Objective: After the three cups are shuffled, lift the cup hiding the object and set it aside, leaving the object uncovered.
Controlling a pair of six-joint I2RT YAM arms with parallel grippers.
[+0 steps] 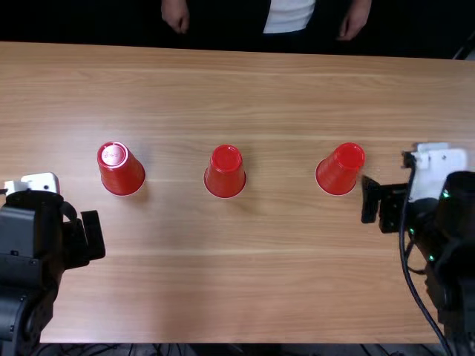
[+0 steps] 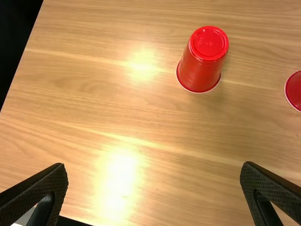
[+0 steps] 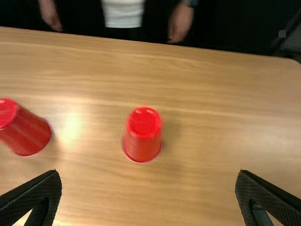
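**Three red cups in a row, both hands open and empty**

Three red cups stand mouth-down on the desk (image 1: 237,89), in one line across its middle and well apart from each other. Each is plain red with a flat base on top and a thin pale rim against the wood. The left cup (image 1: 120,169) stands ahead of the left hand (image 2: 150,200). This hand hangs over the near left part of the desk, its fingers spread wide and holding nothing. The middle cup (image 1: 225,171) stands alone, with neither arm near it. The right cup (image 1: 341,168) has the right hand (image 3: 150,200) just beside it on its outer side. This hand is also wide open and empty, and it does not touch the cup.

No cup shows what is under it. Both wrist views cut off the middle cup at the frame edge.
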